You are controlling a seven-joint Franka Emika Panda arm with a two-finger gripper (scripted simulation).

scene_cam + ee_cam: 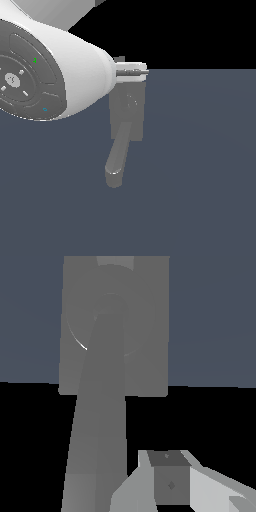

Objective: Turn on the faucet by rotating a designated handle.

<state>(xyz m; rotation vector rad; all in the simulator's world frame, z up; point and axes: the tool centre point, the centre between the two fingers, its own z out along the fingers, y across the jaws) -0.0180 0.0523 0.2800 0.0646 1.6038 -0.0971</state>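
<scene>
- Grey matte faucet (127,112) stands near the middle of the exterior view on a flat slate-blue floor (200,175), with black background above the floor's far edge.
- We see its rectangular block body upright, and a thick rounded bar (119,157) reaching from the block's lower part toward the camera and slightly to the exterior view's left, ending in a blunt tip close to the floor.
- Our arm (45,70) fills the upper part of the exterior view's left, a large white housing with a dark grey round cap facing the camera.
- We make out the gripper (131,70) as a pale, narrow piece jutting from behind the arm, right at the top of the faucet block; it looks to be touching or just above the top edge.
- We cannot tell how far the claw is open or whether it has hold of anything, since the arm hides most of it and the visible tip is small and blurred.
- Our wrist view shows the faucet (145,331) block from close up, with a round hub marked on its face and a long grey bar (97,426) running from that hub toward the camera; we cannot tell for certain whether this bar is the spout or the handle.
- We see one pale finger (170,483) of the gripper beside that bar, near it but not clearly touching.
</scene>
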